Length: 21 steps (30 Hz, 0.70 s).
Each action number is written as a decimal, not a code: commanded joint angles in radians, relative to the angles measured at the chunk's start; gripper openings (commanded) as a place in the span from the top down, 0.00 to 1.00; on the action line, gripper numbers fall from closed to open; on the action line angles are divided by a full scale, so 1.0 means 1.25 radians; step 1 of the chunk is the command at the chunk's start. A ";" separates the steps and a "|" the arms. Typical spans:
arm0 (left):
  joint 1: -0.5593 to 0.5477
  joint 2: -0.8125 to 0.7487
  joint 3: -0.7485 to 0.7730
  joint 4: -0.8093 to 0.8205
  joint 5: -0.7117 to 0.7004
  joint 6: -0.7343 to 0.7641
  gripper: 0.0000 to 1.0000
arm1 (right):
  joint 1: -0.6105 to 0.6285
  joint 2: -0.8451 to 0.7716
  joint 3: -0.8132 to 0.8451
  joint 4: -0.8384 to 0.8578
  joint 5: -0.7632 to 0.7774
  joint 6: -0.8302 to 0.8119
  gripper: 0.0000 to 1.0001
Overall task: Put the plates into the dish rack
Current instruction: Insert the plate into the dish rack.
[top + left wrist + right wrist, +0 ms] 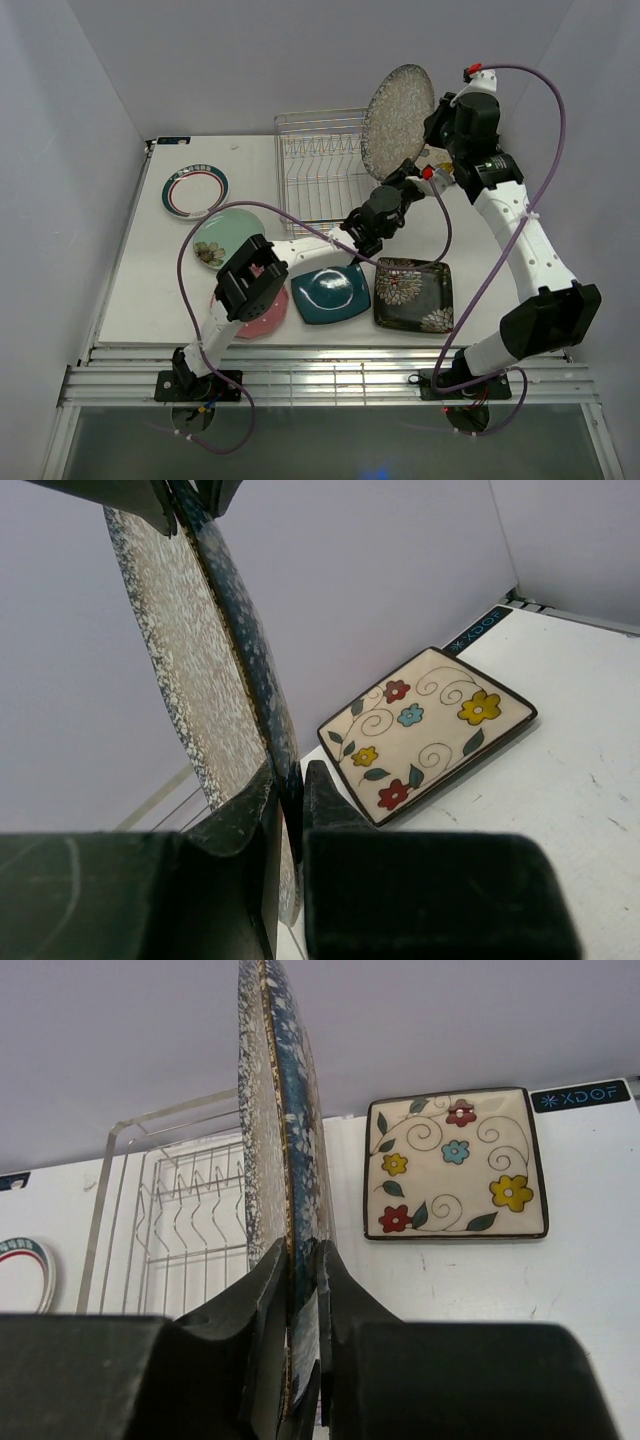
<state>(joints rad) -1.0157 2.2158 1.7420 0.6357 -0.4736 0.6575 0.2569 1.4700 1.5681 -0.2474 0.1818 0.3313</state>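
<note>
While clamped by both arms, speckled grey plate (398, 115): upright, raised above dish rack (315, 175), right end
Rack position: table (150, 290) far edge, middle
Left gripper (290, 780): narrow, pinching plate's lower rim
Right gripper (300, 1260): narrow, pinching rim a little higher up

Your speckled plate (398, 118): grey-white fleck in front, dark blue fleck behind. Far right, cream square plate (455, 1163): red, yellow, blue flowers, dark rim. Near row, left to right: pink plate (272, 314), teal plate (330, 292), black plate (412, 293) with pale blooms. Left: mint plate (235, 232), one flower; white plate (195, 190), teal-and-red rings. Rack (315, 170) silver.
</note>
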 commanded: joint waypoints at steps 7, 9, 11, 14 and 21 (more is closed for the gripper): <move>0.055 -0.046 0.020 -0.023 0.246 -0.057 1.00 | 0.144 0.024 0.157 0.132 -0.030 -0.053 0.92; 0.070 -0.034 0.027 -0.025 0.252 -0.057 1.00 | 0.144 0.060 0.180 0.124 -0.025 -0.063 0.92; 0.081 -0.030 0.025 -0.024 0.274 -0.071 1.00 | 0.144 0.094 0.211 0.119 -0.026 -0.066 0.92; 0.107 -0.028 0.021 -0.024 0.314 -0.104 1.00 | 0.144 0.122 0.234 0.127 -0.024 -0.074 0.92; 0.149 -0.006 0.049 -0.017 0.407 -0.168 1.00 | 0.152 0.157 0.261 0.138 0.007 -0.105 0.92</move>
<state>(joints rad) -0.8467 2.2063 1.7233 0.5877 -0.1806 0.4835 0.3599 1.7180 1.7809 -0.2218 0.3534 0.2153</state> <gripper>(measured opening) 0.185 0.180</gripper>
